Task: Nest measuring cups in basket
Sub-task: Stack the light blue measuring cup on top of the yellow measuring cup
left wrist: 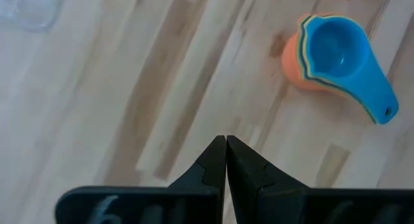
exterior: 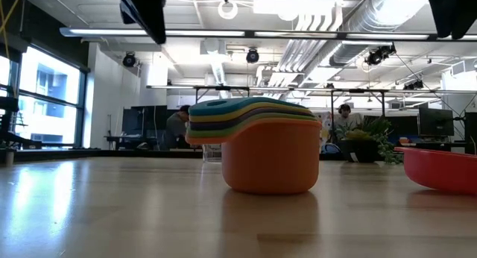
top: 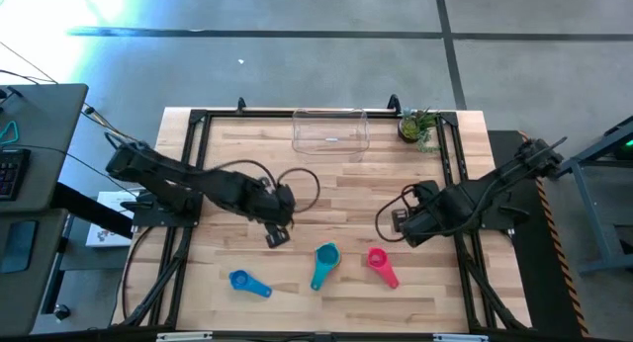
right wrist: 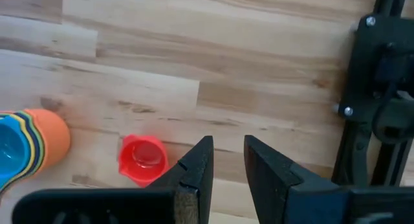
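On the near half of the worktop (top: 346, 174), three groups of measuring cups lie in a row: a small blue cup (top: 249, 283) on the left, a nested stack (top: 324, 261) in the middle with an orange cup at the bottom and a blue-teal one on top, and a coral-red cup (top: 381, 264) on the right. The basket (top: 330, 130) stands empty at the far edge, well apart from all of them, with a small potted plant (top: 418, 126) to its right.

The left gripper (top: 278, 233) hangs above the boards left of and slightly beyond the stack, its fingers pressed together and holding nothing. The right gripper (right wrist: 225, 166) hovers right of the coral-red cup with its fingers a little apart, also empty.

By my reading the nesting is partly done: several cups sit inside one another, two lie loose, and nothing has reached the basket. The next move likely calls for one gripper to spread its fingers, drop onto a loose cup's handle or rim, and seat it in the stack in size order. The coral-red cup is nearest the right gripper.
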Tool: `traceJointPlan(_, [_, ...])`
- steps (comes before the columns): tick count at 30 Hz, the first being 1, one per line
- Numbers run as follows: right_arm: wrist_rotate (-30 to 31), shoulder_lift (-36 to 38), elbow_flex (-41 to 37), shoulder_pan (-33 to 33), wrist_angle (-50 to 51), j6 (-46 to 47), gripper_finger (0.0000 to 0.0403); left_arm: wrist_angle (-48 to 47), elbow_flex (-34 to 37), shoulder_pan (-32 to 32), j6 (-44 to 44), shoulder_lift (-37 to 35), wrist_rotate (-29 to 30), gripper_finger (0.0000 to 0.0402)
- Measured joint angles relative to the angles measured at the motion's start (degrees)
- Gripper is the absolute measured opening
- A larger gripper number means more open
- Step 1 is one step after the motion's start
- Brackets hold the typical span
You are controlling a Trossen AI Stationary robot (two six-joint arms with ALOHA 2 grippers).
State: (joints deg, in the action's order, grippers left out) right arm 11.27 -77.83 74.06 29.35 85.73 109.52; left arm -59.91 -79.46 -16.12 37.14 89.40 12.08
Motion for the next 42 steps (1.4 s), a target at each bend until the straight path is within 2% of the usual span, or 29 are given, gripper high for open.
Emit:
traceJointPlan(10, [0.08, -0.02, 0.02, -1.69, -0.53, -3.07, 0.0078, 8.91, 0.0, -4.17, 6.26, 7.99, -4.61, 0.0003])
traceJointPlan(19, [1.91, -0.08, 0.09, -1.69, -1.62, -1.37, 0.0078, 20.38, 0.0, -9.93, 6.26, 12.98, -7.41, 0.0003])
traceJointPlan(24, [2.09, -0.1, 0.09, -1.69, -3.7, -1.36, 0.0078, 23.61, -0.06, -12.04, 6.15, 15.24, -7.42, 0.0003])
traceJointPlan(33, [2.25, -0.32, 0.09, -1.69, -6.26, -1.36, 0.0078, 27.62, -0.01, -12.57, 6.24, 20.51, -10.29, 0.0003])
traceJointPlan(42, [2.27, -0.33, 0.09, -1.69, -6.32, -1.46, 0.0078, 31.13, 0.01, -12.57, 6.2, 23.2, -10.36, 0.0003])
